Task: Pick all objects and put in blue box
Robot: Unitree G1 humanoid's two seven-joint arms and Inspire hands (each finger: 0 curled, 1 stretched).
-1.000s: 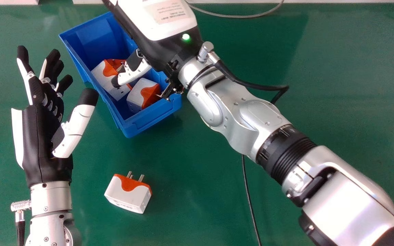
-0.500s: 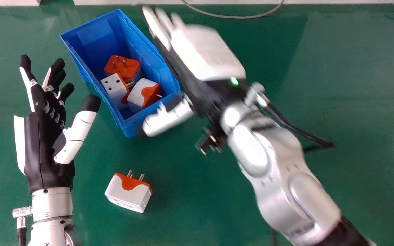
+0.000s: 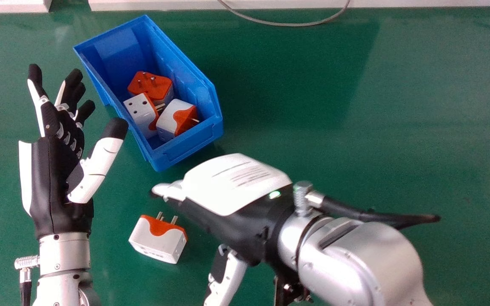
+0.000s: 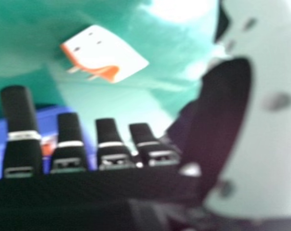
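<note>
The right hand (image 3: pixel 232 182) is open with nothing in it, back upward in the head view; the blurred right hand view shows its fingers (image 4: pixel 107 139) roughly straight and side by side, the thumb (image 4: pixel 261 120) well clear of them. How high the hand sits over the green table (image 3: pixel 398 106) is hard to judge. Near its fingers in the head view, a loose white and orange adapter (image 3: pixel 155 242) lies on the table, prongs pointing toward the blue box (image 3: pixel 189 144). That box stands farther out, holding three more adapters: an orange-faced one (image 3: pixel 149 85) with its prongs up, one (image 3: pixel 141 110) with its socket holes up, and a third (image 3: pixel 172 117) by the near end, a prong pointing to the view's right. Left of the box is the left hand (image 3: pixel 53 178), open and empty, its fingers extended and its thumb apart, near the box's side. A thin grey cable (image 3: pixel 279 24) curves along the table's far edge.
</note>
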